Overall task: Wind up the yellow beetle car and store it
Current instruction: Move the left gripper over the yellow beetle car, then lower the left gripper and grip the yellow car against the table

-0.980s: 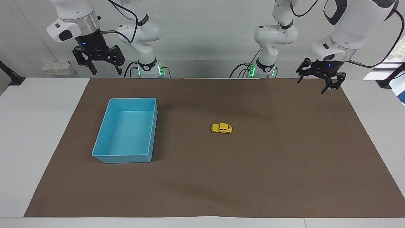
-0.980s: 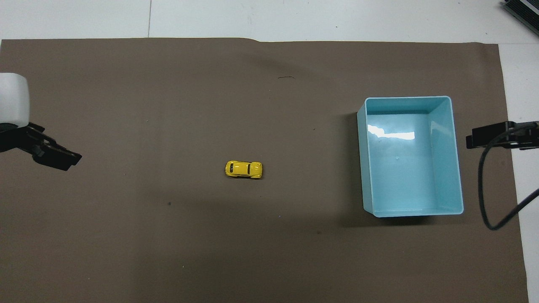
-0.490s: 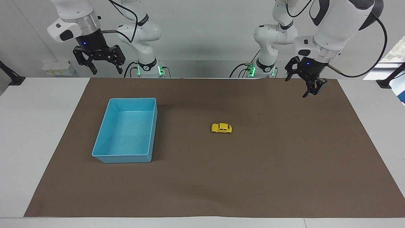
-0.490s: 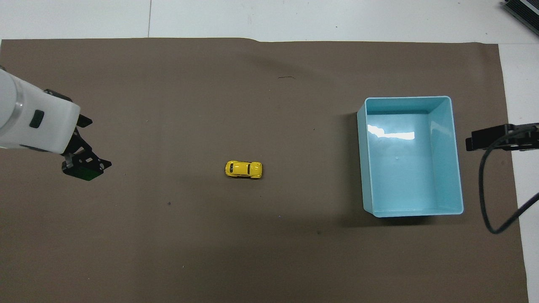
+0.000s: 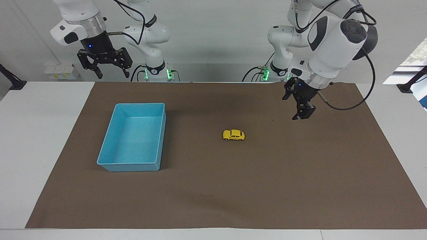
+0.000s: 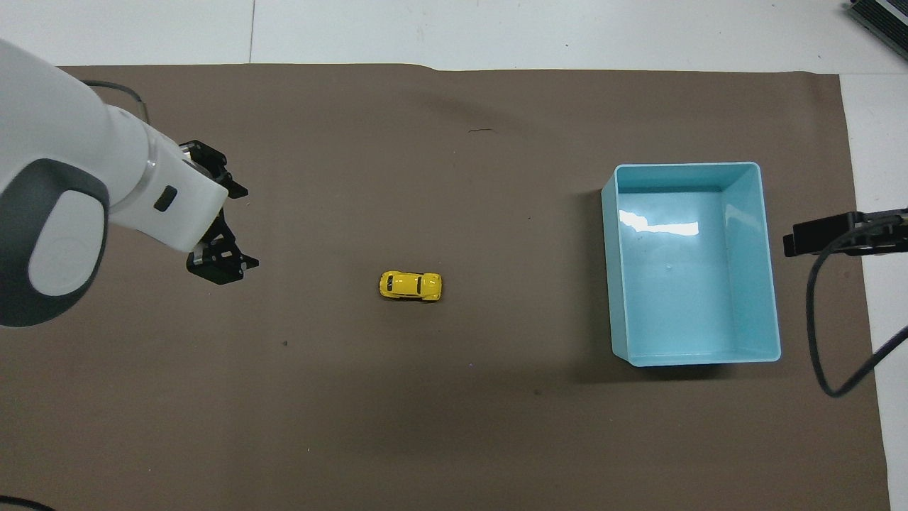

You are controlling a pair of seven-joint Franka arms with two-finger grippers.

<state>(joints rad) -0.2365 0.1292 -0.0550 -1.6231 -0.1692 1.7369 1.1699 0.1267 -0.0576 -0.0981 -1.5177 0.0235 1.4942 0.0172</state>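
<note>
The yellow beetle car (image 5: 233, 135) (image 6: 411, 285) stands on its wheels in the middle of the brown mat, with nothing touching it. My left gripper (image 5: 289, 108) (image 6: 237, 227) hangs open and empty over the mat, toward the left arm's end of the table from the car and well apart from it. My right gripper (image 5: 112, 75) waits open and empty, high over the mat's edge by its base. In the overhead view only part of the right gripper (image 6: 823, 236) shows, beside the bin.
A light blue bin (image 5: 128, 163) (image 6: 687, 165) sits empty on the brown mat (image 5: 300, 183) toward the right arm's end. A black cable (image 6: 816, 326) loops beside the bin. White tabletop borders the mat.
The left arm has swung in from its end of the table and come lower, bringing its open gripper closer to the car. The right arm, car and bin have stayed put.
</note>
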